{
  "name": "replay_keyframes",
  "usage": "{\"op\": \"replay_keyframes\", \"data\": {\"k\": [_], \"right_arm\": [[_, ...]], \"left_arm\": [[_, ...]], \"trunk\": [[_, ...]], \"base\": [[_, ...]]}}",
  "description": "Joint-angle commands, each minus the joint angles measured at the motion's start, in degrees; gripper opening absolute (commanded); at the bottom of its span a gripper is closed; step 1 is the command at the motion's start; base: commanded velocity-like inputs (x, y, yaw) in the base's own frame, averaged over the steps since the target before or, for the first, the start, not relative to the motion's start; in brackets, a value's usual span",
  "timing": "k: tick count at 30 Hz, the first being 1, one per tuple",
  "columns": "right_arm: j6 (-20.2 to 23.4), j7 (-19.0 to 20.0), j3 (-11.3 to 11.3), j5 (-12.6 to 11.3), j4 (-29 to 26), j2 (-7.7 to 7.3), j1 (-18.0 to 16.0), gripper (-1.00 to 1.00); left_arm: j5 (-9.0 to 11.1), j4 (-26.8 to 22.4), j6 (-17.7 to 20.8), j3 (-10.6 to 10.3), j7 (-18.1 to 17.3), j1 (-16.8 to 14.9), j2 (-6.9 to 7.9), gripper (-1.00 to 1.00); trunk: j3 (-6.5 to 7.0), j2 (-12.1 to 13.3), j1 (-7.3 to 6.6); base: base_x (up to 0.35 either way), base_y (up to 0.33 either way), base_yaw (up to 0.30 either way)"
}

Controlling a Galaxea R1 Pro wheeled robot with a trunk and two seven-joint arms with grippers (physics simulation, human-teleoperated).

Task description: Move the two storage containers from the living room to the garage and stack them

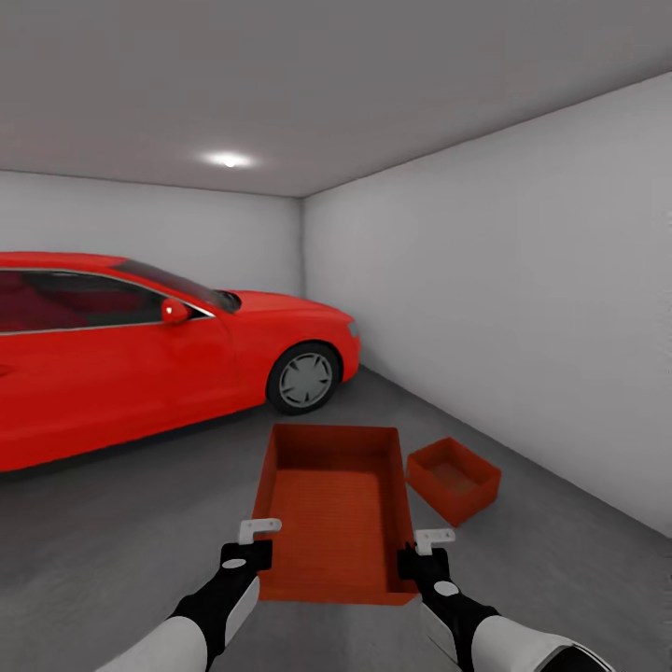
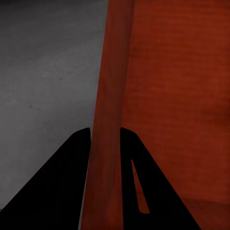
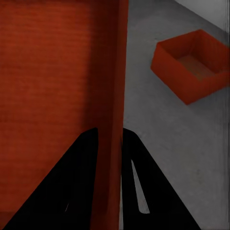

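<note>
Garage w/ grey concrete floor [image 1: 140, 541], red car [image 1: 140, 355] at left. Left gripper [image 1: 259, 529] and right gripper [image 1: 433, 539] each clamp a side wall of the carried container [image 1: 336, 504]. Second container [image 1: 454, 479] sits on the floor, just to the right. Next, I think: lift over it, align, lower.

Both arms reach forward, side by side, white forearms running into black wrists. The left gripper [image 1: 259, 544] is clamped over the left wall of the bin [image 1: 336, 509], one finger on each side. The right gripper [image 1: 423, 549] is pinched over the right wall the same way.
</note>
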Motion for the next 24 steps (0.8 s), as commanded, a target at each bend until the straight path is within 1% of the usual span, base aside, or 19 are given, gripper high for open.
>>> {"op": "replay_keyframes", "data": {"k": [1,24], "right_arm": [[-0.17,0.06,-0.35,-0.69,0.12,0.0,-0.03,-1.0],[-0.16,0.06,-0.35,-0.69,0.12,0.0,-0.03,-1.0]], "left_arm": [[-0.89,-1.89,0.27,1.51,0.45,-0.05,0.24,-1.0],[-0.92,-1.92,0.21,1.51,0.46,-0.05,0.27,-1.0]], "trunk": [[-0.1,-0.07,0.04],[-0.1,-0.07,0.04]], "base": [[0.322,0.142,-0.282],[0.322,0.142,-0.282]]}}
